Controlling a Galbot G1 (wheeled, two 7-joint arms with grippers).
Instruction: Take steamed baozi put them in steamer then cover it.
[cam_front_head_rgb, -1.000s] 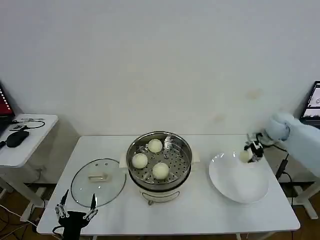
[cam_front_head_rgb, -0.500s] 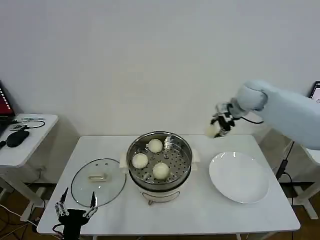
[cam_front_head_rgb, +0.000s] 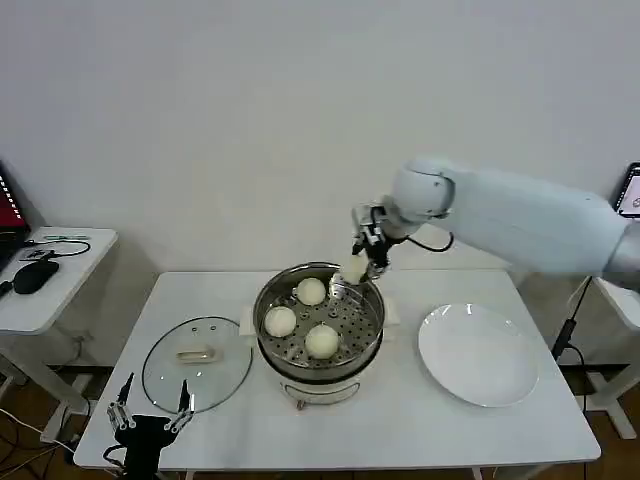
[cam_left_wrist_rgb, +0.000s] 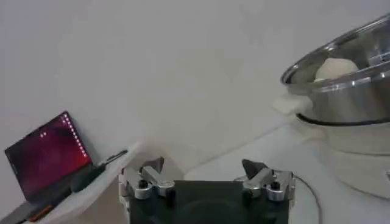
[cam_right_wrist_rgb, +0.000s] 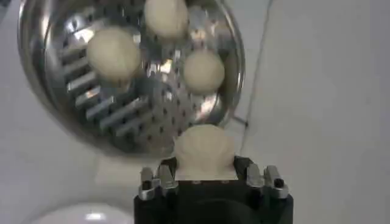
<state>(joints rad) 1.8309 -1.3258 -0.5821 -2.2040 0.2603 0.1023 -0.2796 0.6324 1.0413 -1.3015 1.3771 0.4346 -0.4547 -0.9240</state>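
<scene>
The shiny steel steamer (cam_front_head_rgb: 372, 306) stands mid-table on its white base, with three cream baozi (cam_front_head_rgb: 310, 291) (cam_front_head_rgb: 279, 321) (cam_front_head_rgb: 321, 341) on its perforated tray. My right gripper (cam_front_head_rgb: 362, 262) hangs just above the steamer's back right rim, shut on a fourth baozi (cam_front_head_rgb: 354, 269). In the right wrist view that baozi (cam_right_wrist_rgb: 203, 150) sits between the fingers over the steamer (cam_right_wrist_rgb: 73, 134) and its three buns. The glass lid (cam_front_head_rgb: 195, 364) lies flat on the table left of the steamer. My left gripper (cam_front_head_rgb: 150, 411) is parked high above the table's front left, open, near the lid.
A white plate (cam_front_head_rgb: 480, 352) lies bare to the right of the steamer. A side table (cam_front_head_rgb: 60, 280) with a mouse and cables stands at the left. A laptop (cam_left_wrist_rgb: 46, 155) shows in the left wrist view.
My right arm has swung left from the plate, carrying the baozi up and across to above the steamer's back right rim. The left arm has stayed put.
</scene>
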